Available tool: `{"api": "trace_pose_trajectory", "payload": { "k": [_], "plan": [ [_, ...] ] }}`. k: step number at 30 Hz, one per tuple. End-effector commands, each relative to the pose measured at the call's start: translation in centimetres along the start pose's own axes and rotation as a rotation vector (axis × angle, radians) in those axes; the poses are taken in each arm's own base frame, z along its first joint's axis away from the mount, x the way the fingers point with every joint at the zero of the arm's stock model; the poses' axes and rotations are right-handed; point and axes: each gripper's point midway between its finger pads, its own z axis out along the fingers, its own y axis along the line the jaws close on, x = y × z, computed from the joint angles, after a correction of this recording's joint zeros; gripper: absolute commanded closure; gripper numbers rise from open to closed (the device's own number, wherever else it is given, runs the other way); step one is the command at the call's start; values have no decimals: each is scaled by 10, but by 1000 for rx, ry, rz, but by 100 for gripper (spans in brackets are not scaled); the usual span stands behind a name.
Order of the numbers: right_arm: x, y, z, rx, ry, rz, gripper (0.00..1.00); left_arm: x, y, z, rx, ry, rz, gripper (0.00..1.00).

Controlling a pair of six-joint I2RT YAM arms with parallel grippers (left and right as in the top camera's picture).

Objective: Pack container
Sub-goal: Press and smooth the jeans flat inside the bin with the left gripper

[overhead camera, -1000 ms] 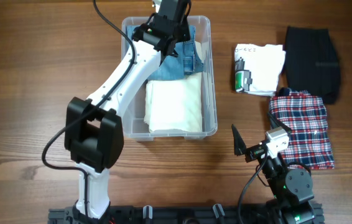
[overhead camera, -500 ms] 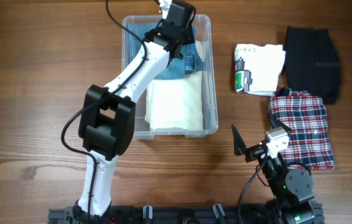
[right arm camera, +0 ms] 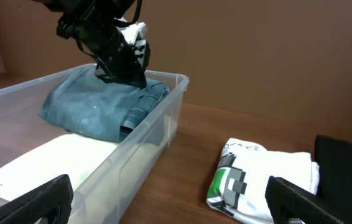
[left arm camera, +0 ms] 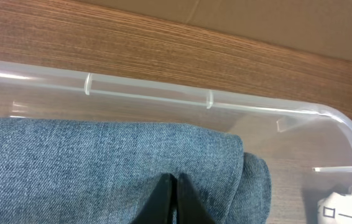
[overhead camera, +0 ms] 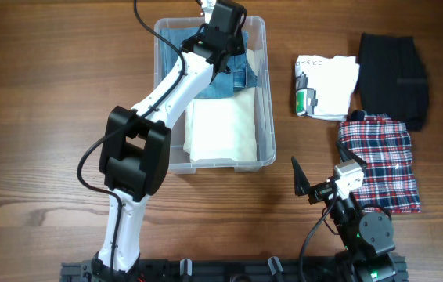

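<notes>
1. The container sits mid-bench, well left of my loose garments.
2. My left claw is pressed together, tips down on the folded jeans at its far end.
3. My right claw hangs spread wide, gripping nothing.

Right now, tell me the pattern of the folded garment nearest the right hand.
The folded garment is red, white and navy plaid; best in the overhead view.
</notes>
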Motion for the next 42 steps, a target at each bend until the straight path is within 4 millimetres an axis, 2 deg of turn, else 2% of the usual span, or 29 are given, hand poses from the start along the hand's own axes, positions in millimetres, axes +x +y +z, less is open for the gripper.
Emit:
{"api": "trace_pose_trajectory", "payload": {
  "k": [1, 5, 7, 11, 13, 14, 18, 23, 27, 29, 32, 36, 42],
  "plan": [
    [-1, 1, 0, -8, -8, -2, 0, 19, 18, 7, -58, 47, 19, 96],
    [-1, 1, 0, -8, -8, -2, 0, 33, 26, 21, -85, 73, 26, 96],
    [-1, 1, 0, -8, -8, -2, 0, 49, 32, 34, -104, 108, 34, 96],
    [-1, 1, 0, -8, -7, -2, 0, 98, 54, 66, -165, 212, 58, 96],
    [-1, 1, 0, -8, -8, -2, 0, 115, 63, 71, -192, 259, 70, 96],
    [-1, 1, 0, -8, -7, -2, 0, 116, 64, 71, -195, 264, 72, 96],
    [-1, 1, 0, -8, -8, -2, 0, 100, 58, 56, -184, 246, 74, 96],
    [-1, 1, 0, -8, -8, -2, 0, 53, 43, 20, -153, 152, 55, 96],
    [-1, 1, 0, -8, -8, -2, 0, -2, 34, -27, -151, 14, 32, 95],
    [-1, 1, 0, -8, -8, -2, 0, -33, 33, -58, -154, -68, 13, 89],
    [-1, 1, 0, -8, -8, -2, 0, -56, 33, -86, -150, -130, -6, 88],
    [-1, 1, 0, -8, -8, -2, 0, -59, 41, -95, -164, -123, -12, 88],
    [-1, 1, 0, -8, -8, -2, 0, -41, 69, -76, -236, -41, -9, 89]
  ]
}}
